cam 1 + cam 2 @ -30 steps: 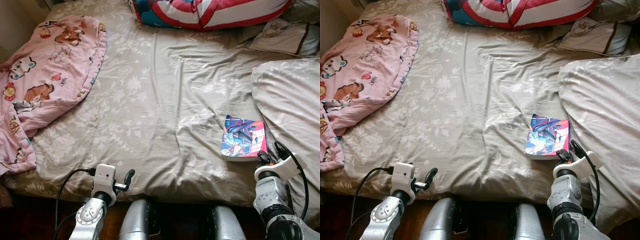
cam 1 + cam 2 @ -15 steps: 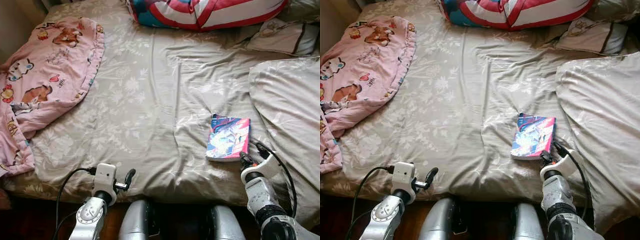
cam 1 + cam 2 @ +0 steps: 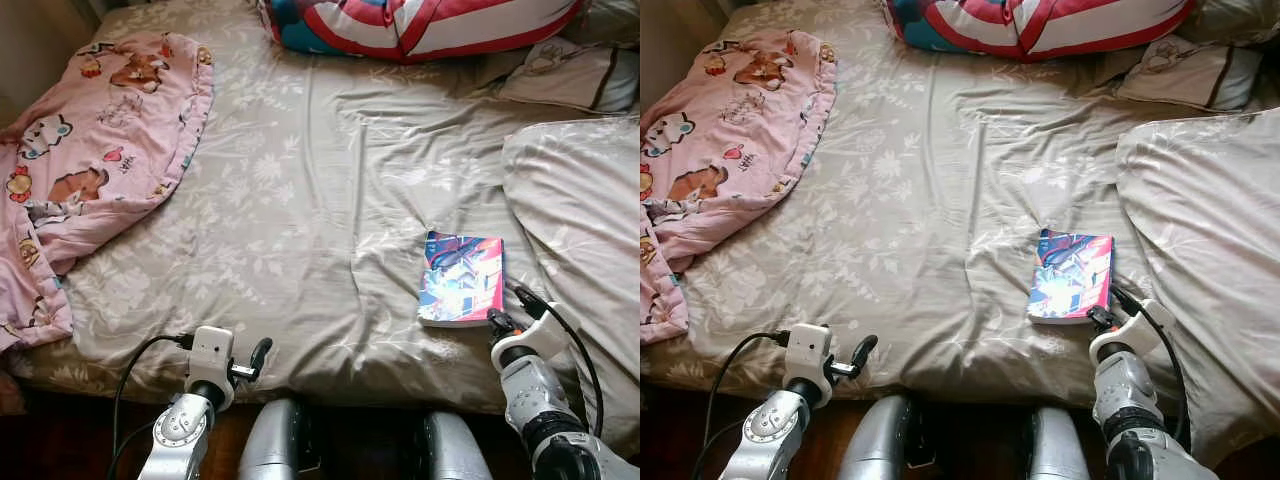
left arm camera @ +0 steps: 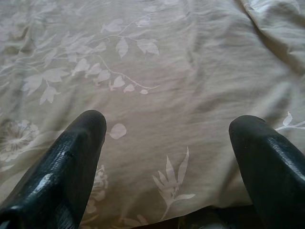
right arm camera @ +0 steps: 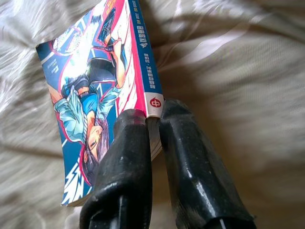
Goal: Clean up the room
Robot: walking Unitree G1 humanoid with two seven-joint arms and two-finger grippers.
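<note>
Gripping book, now turned straighter.

Book on bed, blanket far left

Light: we note soft, even daylight.
Shadow: floor below is dark.
Glare: book cover shines.
Focus: sharp.
</note>
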